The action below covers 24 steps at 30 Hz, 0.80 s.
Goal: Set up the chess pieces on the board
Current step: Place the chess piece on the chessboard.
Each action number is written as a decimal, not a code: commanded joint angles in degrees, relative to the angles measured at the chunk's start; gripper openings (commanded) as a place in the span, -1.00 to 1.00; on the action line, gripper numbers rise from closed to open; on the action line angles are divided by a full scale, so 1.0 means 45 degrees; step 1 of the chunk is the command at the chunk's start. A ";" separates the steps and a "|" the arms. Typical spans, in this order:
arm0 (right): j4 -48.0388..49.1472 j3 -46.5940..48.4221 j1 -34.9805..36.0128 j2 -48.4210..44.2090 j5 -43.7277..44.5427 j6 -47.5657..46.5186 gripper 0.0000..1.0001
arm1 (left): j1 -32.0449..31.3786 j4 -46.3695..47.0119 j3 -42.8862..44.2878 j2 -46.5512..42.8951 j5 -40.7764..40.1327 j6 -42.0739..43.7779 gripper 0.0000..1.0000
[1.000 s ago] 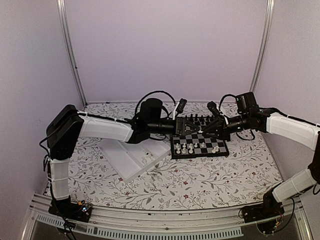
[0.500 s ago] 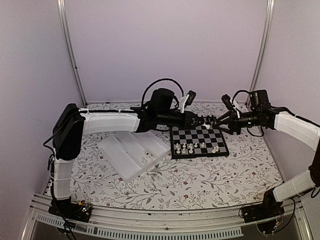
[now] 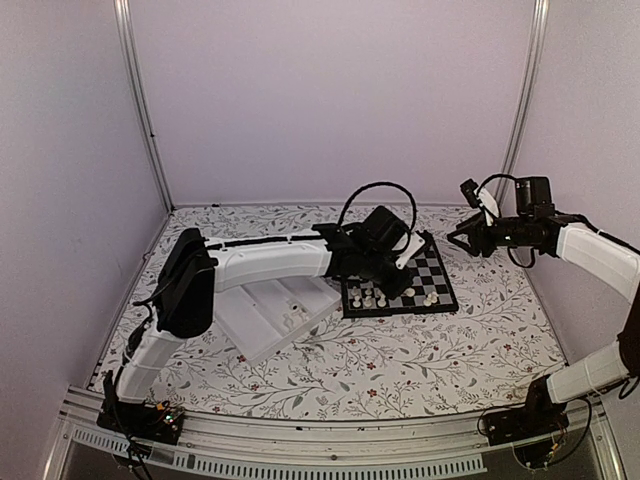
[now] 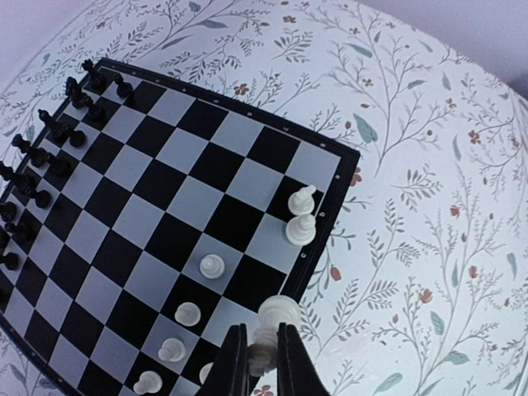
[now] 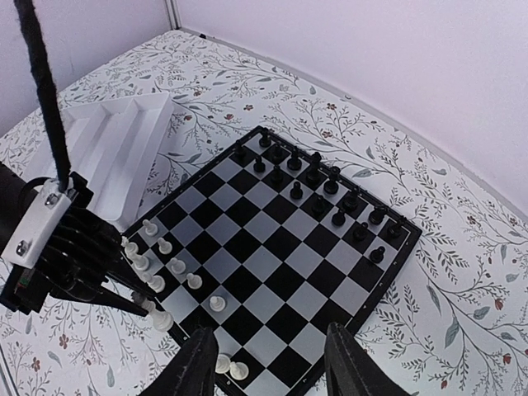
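— Over the white-side edge of the board [image 4: 165,190], what is the left hand [image 4: 262,342] doing?
— Pinching a white piece [image 4: 276,312] at a tilt, with edge squares just beneath. The right hand [image 5: 268,367] is spread, empty, and farther off.

Soft, even light from above fills the scene, casting only faint shadows on the table [image 3: 420,350]. Both wrist views bow at their edges; the left gripper [image 4: 262,359] blurs close to the lens.
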 commanded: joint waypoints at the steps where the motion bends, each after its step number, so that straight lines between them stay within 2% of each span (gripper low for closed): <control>1: 0.0264 -0.0162 -0.0069 0.0298 0.0426 0.0010 -0.04 | -0.0194 -0.1600 0.1037 0.0572 -0.1263 0.1171 -0.87; 8: 0.0240 -0.0211 -0.0090 0.0379 0.0327 -0.0093 -0.04 | -0.0435 -0.2248 0.1796 0.1228 -0.2292 0.1797 -0.85; 24: 0.0092 -0.0157 -0.0081 0.0655 0.0029 -0.0230 -0.03 | -0.0618 -0.2491 0.2131 0.1800 -0.2812 0.2197 -0.80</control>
